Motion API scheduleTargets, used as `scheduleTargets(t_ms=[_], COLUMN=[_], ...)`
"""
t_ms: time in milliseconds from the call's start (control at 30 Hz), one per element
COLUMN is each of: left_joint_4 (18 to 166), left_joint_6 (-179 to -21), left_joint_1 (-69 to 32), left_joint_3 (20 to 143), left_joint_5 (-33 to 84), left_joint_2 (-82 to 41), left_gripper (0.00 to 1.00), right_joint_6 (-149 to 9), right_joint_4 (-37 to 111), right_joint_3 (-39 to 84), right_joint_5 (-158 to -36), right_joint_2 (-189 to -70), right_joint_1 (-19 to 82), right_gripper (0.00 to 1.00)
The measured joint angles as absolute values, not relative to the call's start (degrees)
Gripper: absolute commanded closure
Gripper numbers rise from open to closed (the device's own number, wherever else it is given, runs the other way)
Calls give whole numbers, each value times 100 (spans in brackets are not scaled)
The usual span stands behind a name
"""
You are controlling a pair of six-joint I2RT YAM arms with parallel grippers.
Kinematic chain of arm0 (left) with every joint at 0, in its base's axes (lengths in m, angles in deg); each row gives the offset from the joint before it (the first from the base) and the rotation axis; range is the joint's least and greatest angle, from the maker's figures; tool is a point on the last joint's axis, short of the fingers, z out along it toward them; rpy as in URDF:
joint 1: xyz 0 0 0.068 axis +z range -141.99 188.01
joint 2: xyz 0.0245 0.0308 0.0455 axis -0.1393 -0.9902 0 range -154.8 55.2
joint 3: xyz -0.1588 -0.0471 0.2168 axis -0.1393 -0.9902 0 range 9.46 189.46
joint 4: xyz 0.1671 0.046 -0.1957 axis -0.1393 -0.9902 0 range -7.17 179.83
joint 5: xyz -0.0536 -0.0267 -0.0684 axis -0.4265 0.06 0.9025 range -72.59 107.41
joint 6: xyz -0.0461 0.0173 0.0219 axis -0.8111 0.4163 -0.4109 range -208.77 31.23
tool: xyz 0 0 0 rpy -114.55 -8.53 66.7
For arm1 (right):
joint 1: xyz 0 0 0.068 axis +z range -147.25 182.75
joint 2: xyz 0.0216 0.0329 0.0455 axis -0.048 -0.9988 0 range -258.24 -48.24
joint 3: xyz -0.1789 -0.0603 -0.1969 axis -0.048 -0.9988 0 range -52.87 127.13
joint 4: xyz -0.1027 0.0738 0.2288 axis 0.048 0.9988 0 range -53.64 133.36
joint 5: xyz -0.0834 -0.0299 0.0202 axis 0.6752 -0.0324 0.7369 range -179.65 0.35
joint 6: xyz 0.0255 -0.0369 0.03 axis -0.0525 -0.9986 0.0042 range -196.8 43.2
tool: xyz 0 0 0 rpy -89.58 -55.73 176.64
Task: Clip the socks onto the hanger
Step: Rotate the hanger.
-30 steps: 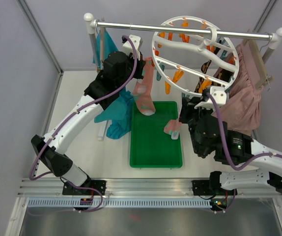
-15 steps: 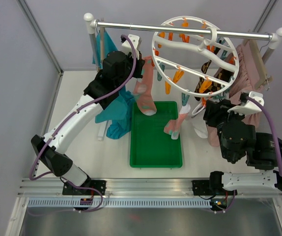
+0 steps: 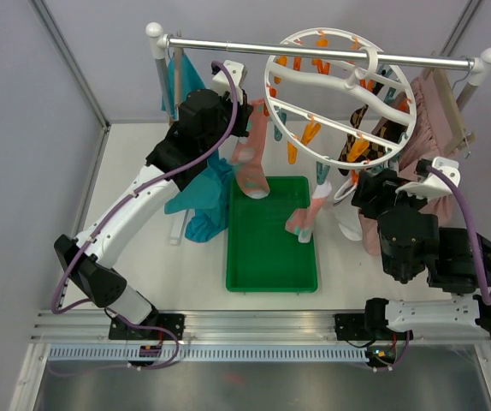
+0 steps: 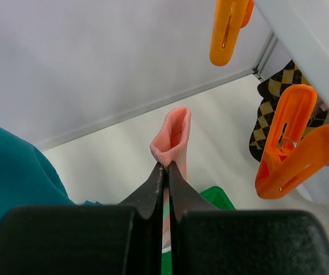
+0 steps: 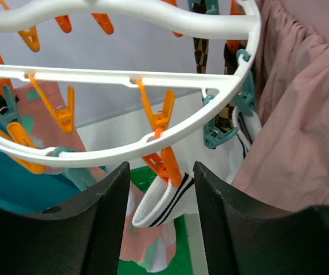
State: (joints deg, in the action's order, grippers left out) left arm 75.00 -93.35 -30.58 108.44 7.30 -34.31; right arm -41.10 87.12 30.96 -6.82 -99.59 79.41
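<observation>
A big white table [image 3: 143,257] has a shiny metal rail [image 3: 228,44] across the back. The round white hanger [image 3: 311,78] hangs from the rail by its hook. A dusty pink skirt [image 3: 425,171] hangs to the right of the hanger, and a teal top [image 3: 203,201] hangs to the left. A green tray [image 3: 271,257] lies flat on the table under the hanger.

The left gripper [image 4: 164,169] is up near the left side of the ring. Its jaws are pressed tight on the top of a pink sock [image 4: 173,134], which dangles down to the tray. The right gripper [image 5: 161,172] is under the right side of the ring. Its jaws stand apart and hold nothing.

A white sock with black stripes [image 5: 164,200] hangs from an orange clip [image 5: 164,163] in the gap between them. Another pink sock [image 3: 307,214] hangs from the ring over the tray. Brown, black and cream diamond socks [image 4: 273,109] hang on the far side.
</observation>
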Motion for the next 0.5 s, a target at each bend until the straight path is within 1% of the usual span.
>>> scheduleTargets(t_ms=[133, 267, 500], left_joint_4=[7500, 7500, 7500], left_joint_6=[-9335, -9335, -9335], left_joint_1=[-3058, -3058, -3058], left_joint_3=[10844, 10837, 10774], left_joint_5=[733, 735, 750], left_joint_2=[-3431, -3431, -3431], left_gripper=[98, 98, 98], right_joint_6=[-4346, -4770, -5590], right_joint_4=[8492, 8089, 7491], right_joint_3=[3096, 3147, 3890], right_joint_5=[-1147, -1655, -2369], right_joint_2=[-10058, -10351, -11291], right_joint_1=[7941, 7941, 7941], right_gripper=[38, 37, 34])
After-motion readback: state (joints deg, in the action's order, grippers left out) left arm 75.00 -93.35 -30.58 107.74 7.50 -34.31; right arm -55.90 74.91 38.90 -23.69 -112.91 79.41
